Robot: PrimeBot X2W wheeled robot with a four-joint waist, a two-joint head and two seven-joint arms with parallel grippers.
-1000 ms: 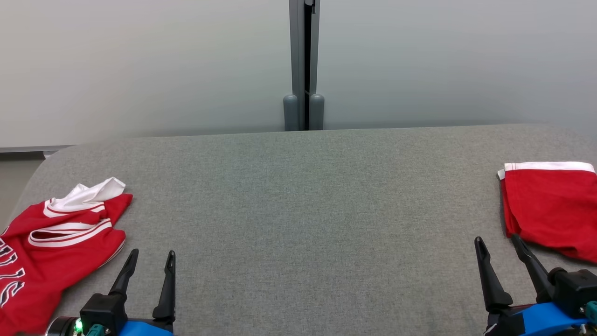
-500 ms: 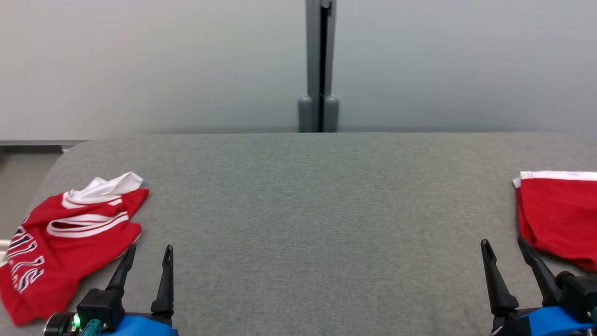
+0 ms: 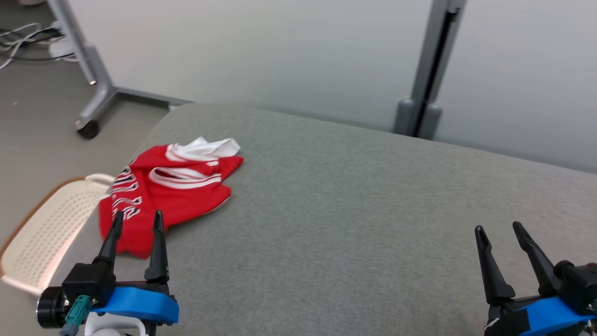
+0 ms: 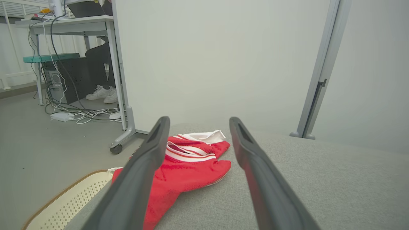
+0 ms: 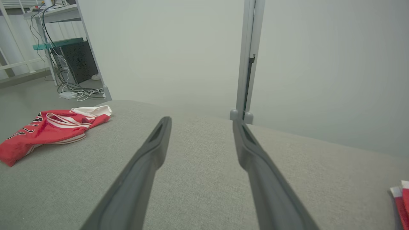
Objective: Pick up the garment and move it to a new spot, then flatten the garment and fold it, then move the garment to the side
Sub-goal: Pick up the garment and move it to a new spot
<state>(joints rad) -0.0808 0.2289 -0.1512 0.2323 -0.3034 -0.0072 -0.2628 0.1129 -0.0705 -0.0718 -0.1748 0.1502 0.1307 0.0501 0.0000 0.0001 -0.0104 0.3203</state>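
Jersey (image 3: 172,186), red and crumpled, lies at the left end of the grey table (image 3: 350,210), beside a basket (image 3: 42,233) on the floor. The left gripper (image 3: 138,213) hovers at its near edge, fingers spread and empty, presumably lined up to grab. The right gripper (image 3: 498,227) hangs open, well apart.

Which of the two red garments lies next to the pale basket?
The rumpled jersey with white stripes and lettering, beside the basket; the other red garment lies far across the table.

garment (image 3: 172,193): red jersey, white trim | crumpled, unfolded | at table's left end
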